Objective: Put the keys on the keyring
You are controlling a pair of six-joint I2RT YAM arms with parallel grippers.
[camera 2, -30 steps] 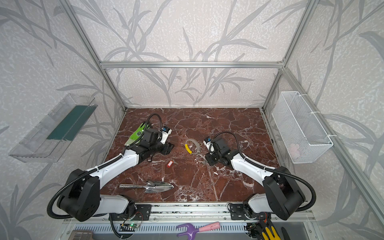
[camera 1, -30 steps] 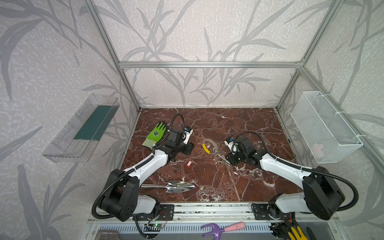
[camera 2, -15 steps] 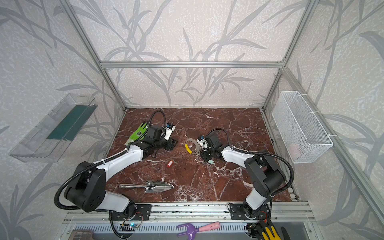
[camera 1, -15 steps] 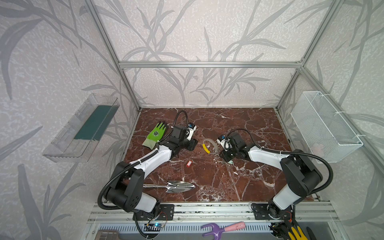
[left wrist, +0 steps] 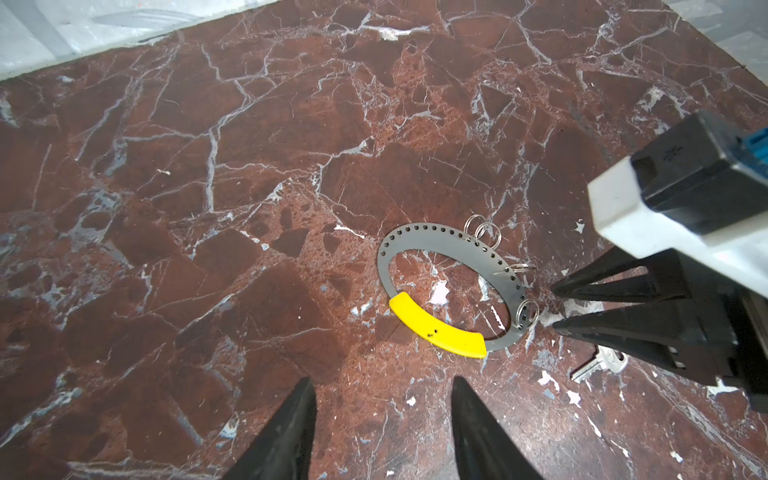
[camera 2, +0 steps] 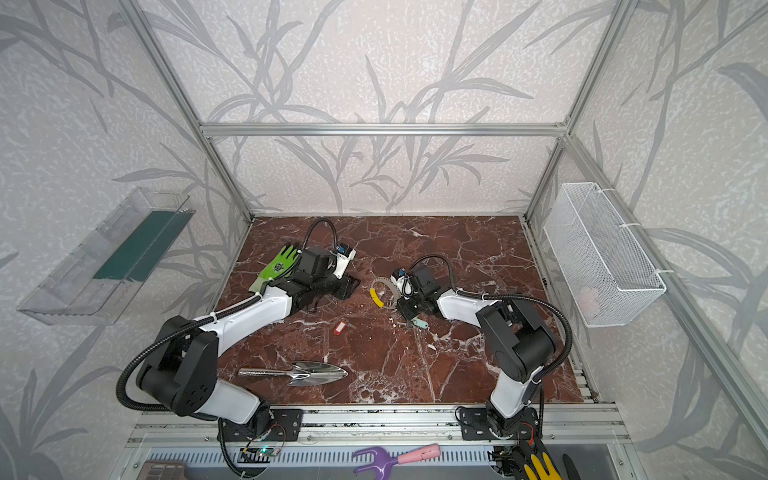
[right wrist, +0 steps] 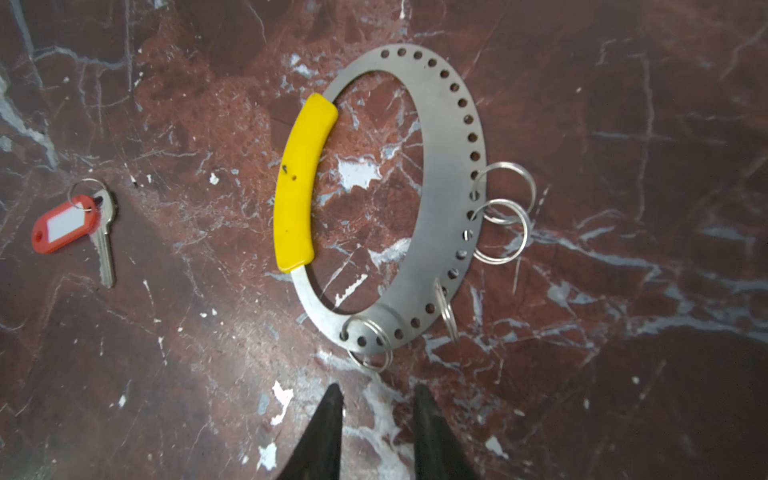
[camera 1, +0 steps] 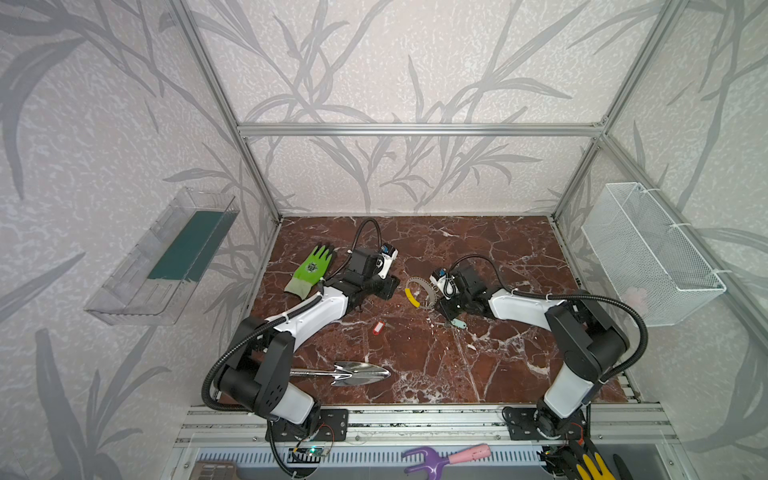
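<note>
The keyring [camera 1: 420, 279] [camera 2: 384, 280], a flat grey hoop with a yellow segment [right wrist: 297, 183] and several small split rings [right wrist: 505, 191], lies on the marble between my arms. My left gripper [left wrist: 382, 382] [camera 1: 388, 286] is open and empty, just short of the yellow segment [left wrist: 436, 332]. Facing it, my right gripper [right wrist: 377, 388] [left wrist: 556, 307] is narrowly open and empty, its tips a little short of the nearest split ring. Of the keys, the red-tagged one [right wrist: 66, 226] [camera 1: 377, 327] lies loose nearer the front, and the mint-tagged one [camera 1: 457, 323] [camera 2: 420, 323] lies under my right wrist.
A green glove [camera 1: 311, 270] lies behind my left arm. A steel trowel [camera 1: 353, 372] rests near the front edge. A white wire basket [camera 1: 648, 257] hangs on the right wall, a clear tray [camera 1: 166, 257] on the left wall. A purple hand rake [camera 1: 444, 457] lies below the table.
Both grippers have closed in on the keyring from either side. The right jaws have narrowed a little. The keys and keyring have not moved.
</note>
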